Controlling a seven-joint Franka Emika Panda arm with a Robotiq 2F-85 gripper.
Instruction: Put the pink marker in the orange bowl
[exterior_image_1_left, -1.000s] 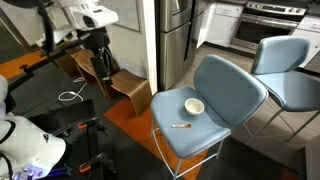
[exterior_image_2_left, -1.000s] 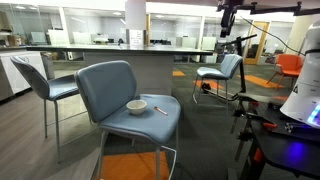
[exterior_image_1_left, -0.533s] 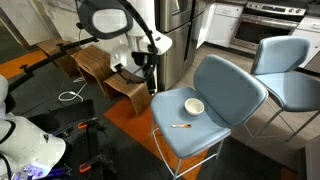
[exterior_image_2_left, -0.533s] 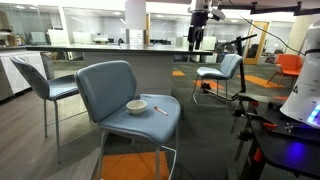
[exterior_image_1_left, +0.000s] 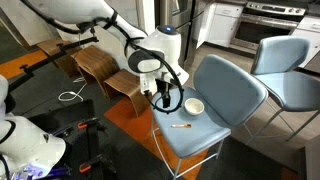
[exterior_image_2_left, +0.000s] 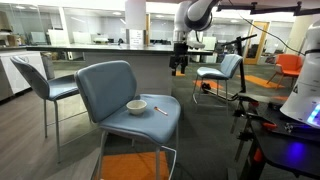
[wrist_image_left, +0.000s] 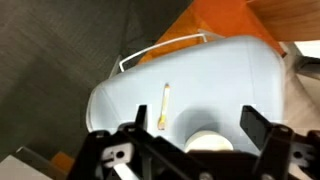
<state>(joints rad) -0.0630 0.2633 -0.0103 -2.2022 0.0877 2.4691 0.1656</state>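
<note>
The orange and white marker (exterior_image_1_left: 181, 126) lies flat on the blue-grey chair seat (exterior_image_1_left: 205, 130), near the seat's front edge. It also shows in the other exterior view (exterior_image_2_left: 160, 110) and in the wrist view (wrist_image_left: 164, 105). The white bowl (exterior_image_1_left: 194, 106) stands upright on the same seat, a short way from the marker; it shows in an exterior view (exterior_image_2_left: 136, 106) and at the bottom of the wrist view (wrist_image_left: 208, 143). My gripper (exterior_image_1_left: 166, 100) hangs in the air beside the chair, above seat height. Its jaws (wrist_image_left: 190, 135) are open and empty.
The chair has a padded back (exterior_image_1_left: 235, 85). A second blue chair (exterior_image_1_left: 285, 65) stands behind it. Wooden stools (exterior_image_1_left: 120, 85) and a tripod base (exterior_image_1_left: 85, 135) stand on the floor beside the arm. A long counter (exterior_image_2_left: 100, 55) runs behind the chair.
The arm has swung from far off toward the chair and come down; the gripper now hangs close beside the seat. Marker and bowl have not moved.
</note>
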